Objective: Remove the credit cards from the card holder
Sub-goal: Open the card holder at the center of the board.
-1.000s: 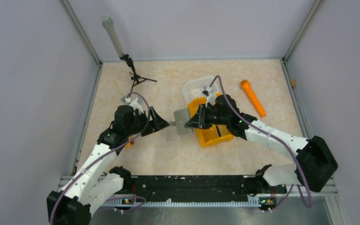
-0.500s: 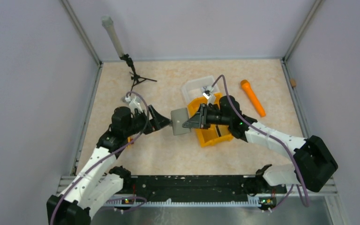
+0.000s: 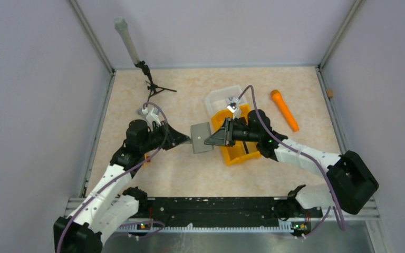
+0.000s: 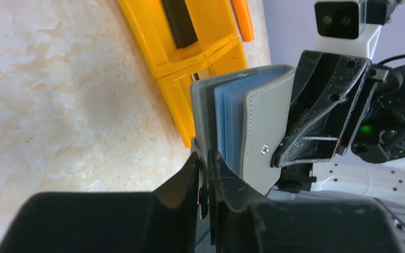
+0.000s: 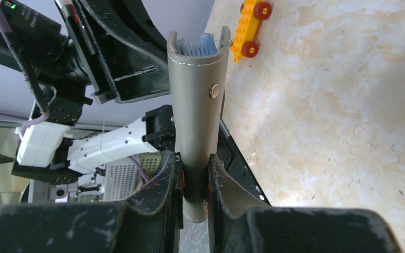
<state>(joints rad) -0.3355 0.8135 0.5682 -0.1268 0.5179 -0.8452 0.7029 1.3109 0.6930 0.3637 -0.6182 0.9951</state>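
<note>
The grey card holder [image 3: 201,138] hangs above the table between both arms. My right gripper [image 3: 208,141] is shut on its folded spine [image 5: 195,95], and the right wrist view shows the jaws [image 5: 195,163] pressed on both sides. Light blue plastic sleeves [image 4: 228,121] stand fanned between the two grey panels, their tops showing at the open end [image 5: 200,45]. My left gripper [image 4: 205,158] is shut on the holder's closing strap [image 4: 201,116]. In the top view the left gripper [image 3: 187,140] meets the strap at the holder's left edge.
A yellow two-compartment bin [image 3: 237,150] sits under the right arm, with a clear tray [image 3: 219,97] behind it. An orange torch-like stick [image 3: 285,109] lies at the back right. A small tripod [image 3: 153,87] stands at the back left. A yellow toy with red wheels [image 5: 248,26] lies by the left arm.
My left gripper stood wide open beside the holder and has now shut on its strap. The holder has drifted slightly left in the right gripper's hold.
</note>
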